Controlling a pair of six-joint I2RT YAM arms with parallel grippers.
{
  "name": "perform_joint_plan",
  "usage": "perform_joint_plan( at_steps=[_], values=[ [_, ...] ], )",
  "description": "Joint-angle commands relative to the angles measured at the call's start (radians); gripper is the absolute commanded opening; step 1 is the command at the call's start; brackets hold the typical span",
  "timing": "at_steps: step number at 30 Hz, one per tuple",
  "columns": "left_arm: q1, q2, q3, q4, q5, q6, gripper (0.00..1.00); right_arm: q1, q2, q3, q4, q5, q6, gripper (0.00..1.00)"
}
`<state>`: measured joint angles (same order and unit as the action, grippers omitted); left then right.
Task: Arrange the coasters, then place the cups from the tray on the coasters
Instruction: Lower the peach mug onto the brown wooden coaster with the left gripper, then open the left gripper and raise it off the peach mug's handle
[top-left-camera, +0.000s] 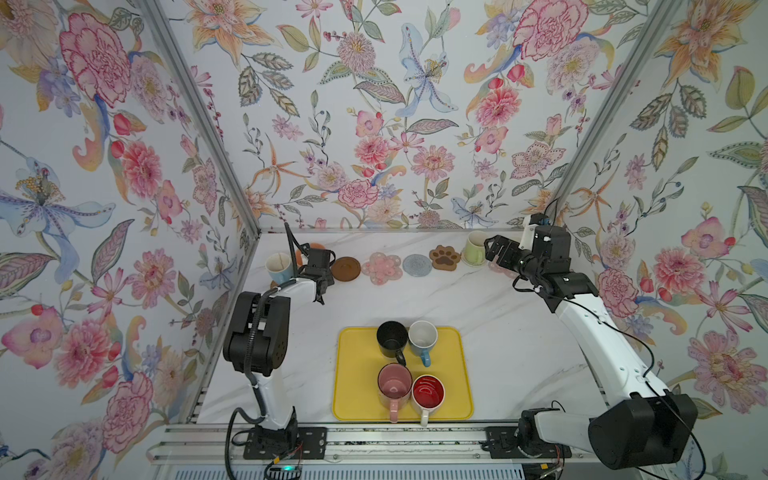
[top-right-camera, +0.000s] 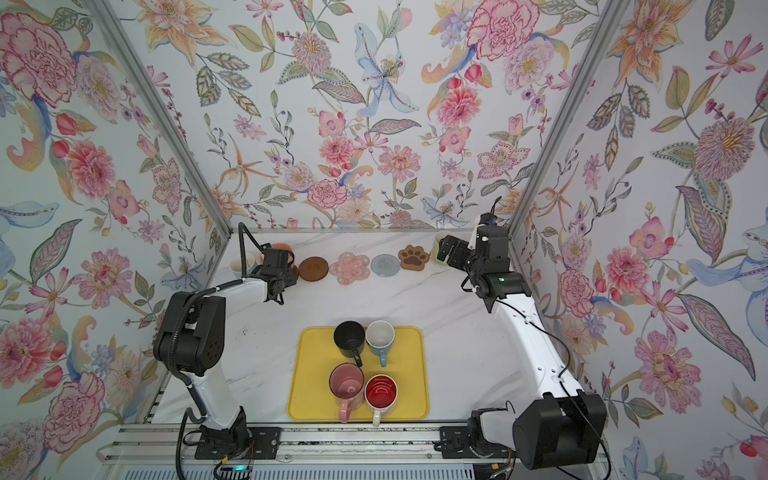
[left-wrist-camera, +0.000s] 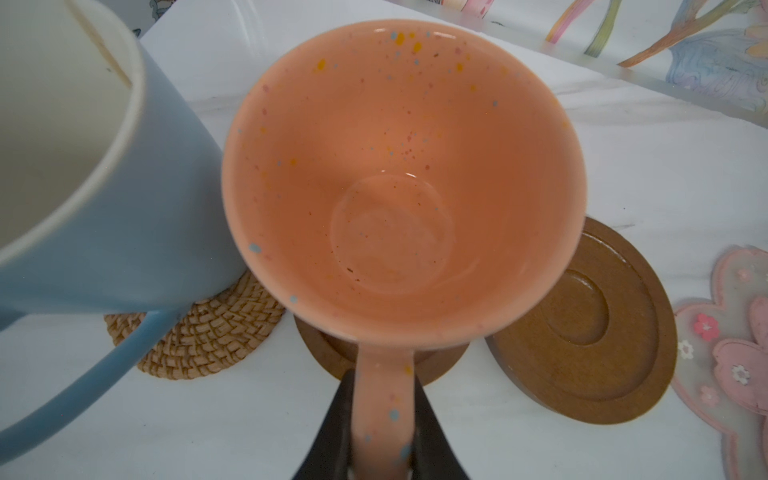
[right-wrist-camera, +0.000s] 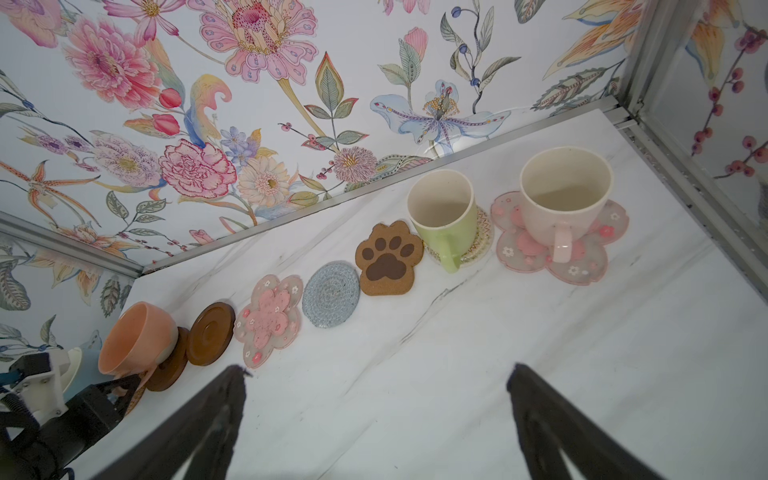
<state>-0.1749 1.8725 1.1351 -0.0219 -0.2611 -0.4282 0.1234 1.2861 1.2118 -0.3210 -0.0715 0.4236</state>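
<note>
Peach cup (left-wrist-camera: 399, 178) stands over a dark brown coaster (left-wrist-camera: 324, 357) near the far left corner of the tabletop (left-wrist-camera: 623, 145), your left claw (left-wrist-camera: 382, 399) pinching its handle. Your right claw (right-wrist-camera: 378, 370) hangs spread wide and empty near the far right corner.

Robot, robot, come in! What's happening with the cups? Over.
Left pincer shut on peach cup handle, at brown coaster. Right pincer open, empty. Four cups on tray. Blue cup close beside peach cup.
</note>
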Motion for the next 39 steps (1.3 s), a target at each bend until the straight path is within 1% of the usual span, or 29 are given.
perform_joint_plan(
  at_steps=[1, 4, 8, 14, 16, 17, 19, 22, 25, 28, 31, 35, 39],
  values=[
    [0.009, 0.017, 0.016, -0.041, 0.011, -0.015, 0.24, -0.004, -0.023, 0.002, -0.006, -0.004, -0.013, 0.99],
    [0.011, 0.019, 0.017, -0.044, 0.011, -0.015, 0.27, -0.004, -0.023, 0.002, -0.004, -0.005, -0.014, 0.99],
    [0.011, 0.019, 0.021, -0.046, 0.014, -0.016, 0.25, -0.004, -0.019, 0.005, -0.004, -0.006, -0.013, 0.99],
    [0.011, 0.016, 0.024, -0.049, 0.02, -0.015, 0.26, -0.004, -0.018, 0.004, -0.003, -0.007, -0.013, 0.99],
    [0.01, 0.007, 0.027, -0.055, 0.025, -0.014, 0.31, -0.004, -0.018, 0.004, -0.003, -0.008, -0.013, 0.99],
    [0.011, 0.0, 0.029, -0.059, 0.029, -0.014, 0.37, -0.004, -0.019, 0.004, -0.004, -0.007, -0.013, 0.99],
    [0.011, -0.02, 0.025, -0.061, 0.031, -0.014, 0.5, -0.004, -0.017, 0.003, -0.003, -0.009, -0.011, 0.99],
    [0.009, -0.057, 0.023, -0.064, 0.039, -0.008, 0.62, -0.004, -0.016, 0.002, -0.003, -0.008, -0.011, 0.99],
    [0.009, -0.095, 0.029, -0.079, 0.047, 0.001, 0.78, -0.004, -0.012, 0.001, -0.003, -0.01, -0.01, 0.99],
    [0.01, -0.138, 0.032, -0.09, 0.061, 0.013, 0.87, -0.004, -0.01, 0.001, -0.003, -0.011, -0.008, 0.99],
    [0.011, -0.193, 0.035, -0.113, 0.081, 0.027, 0.99, -0.005, -0.008, 0.0, -0.011, -0.011, -0.007, 0.99],
    [0.007, -0.293, 0.028, -0.142, 0.107, 0.048, 0.99, -0.004, -0.003, 0.0, -0.037, -0.011, -0.003, 0.99],
    [-0.001, -0.432, 0.012, -0.156, 0.125, 0.089, 0.99, -0.001, -0.004, -0.006, -0.083, -0.021, 0.007, 0.99]
  ],
)
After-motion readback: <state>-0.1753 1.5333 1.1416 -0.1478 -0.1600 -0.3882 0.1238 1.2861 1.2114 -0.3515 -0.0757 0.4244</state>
